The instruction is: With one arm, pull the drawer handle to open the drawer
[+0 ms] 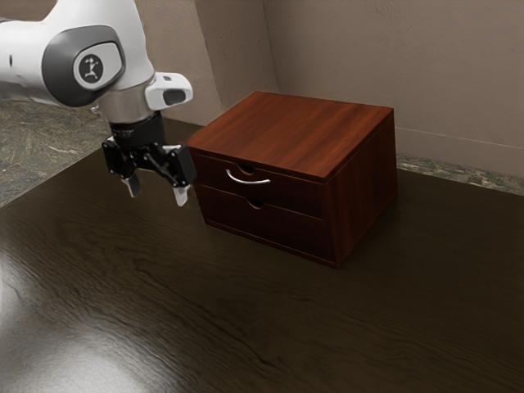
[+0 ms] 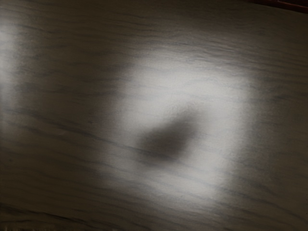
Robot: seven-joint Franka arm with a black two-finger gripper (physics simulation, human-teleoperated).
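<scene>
Our black two-finger pincer hangs wide open, empty.
It hovers over the dark wooden tabletop, near the curved silver drawer handle.

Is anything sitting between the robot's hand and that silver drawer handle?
No; the exterior view shows only bare table between the gripper and the drawer handle.

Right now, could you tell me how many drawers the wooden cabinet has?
2: the upper drawer, carrying the silver handle, and the lower drawer directly beneath it. Both look shut; the far sides of the cabinet are hidden.
</scene>
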